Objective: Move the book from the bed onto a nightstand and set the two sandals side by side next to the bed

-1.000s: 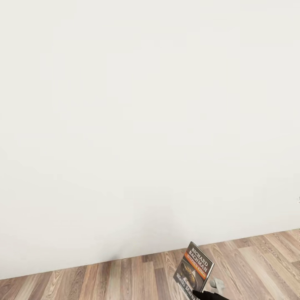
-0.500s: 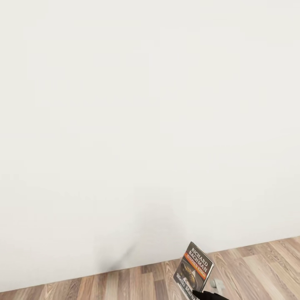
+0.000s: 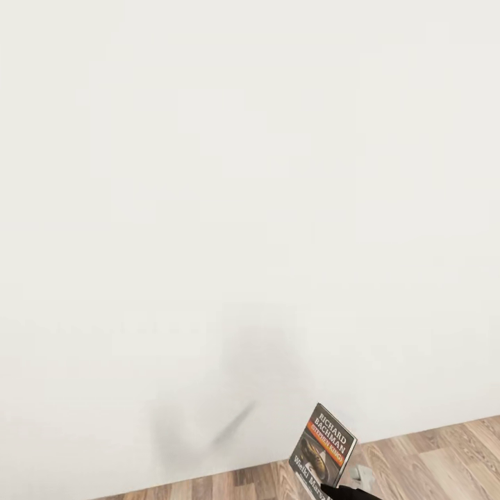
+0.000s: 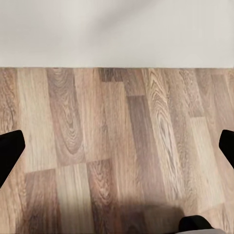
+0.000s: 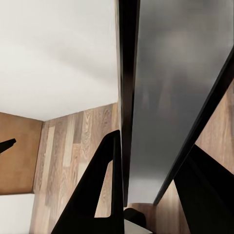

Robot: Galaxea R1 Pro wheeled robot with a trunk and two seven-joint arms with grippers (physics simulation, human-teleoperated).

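The book (image 3: 323, 448), dark with an orange band and white "RICHARD BACHMAN" lettering, stands tilted upright at the head view's lower edge. My right gripper (image 3: 345, 492) holds it from below. In the right wrist view the book (image 5: 170, 97) shows as a grey slab edge-on, with the right gripper (image 5: 146, 170) shut on it, one black finger (image 5: 105, 190) on each side. My left gripper (image 4: 117, 148) hangs open over bare floor, its dark fingertips (image 4: 9, 151) far apart. The bed, nightstand and sandals are out of view.
A plain white wall (image 3: 208, 208) stands close ahead, with a faint shadow low on it. Brown wood-plank floor (image 3: 437, 458) runs along its base. A brown wooden surface (image 5: 17, 151) sits beside the floor in the right wrist view.
The whole head view has shifted: the wall covers more of it and the floor strip has shrunk toward the lower right. The book stays held in the same spot in the picture.
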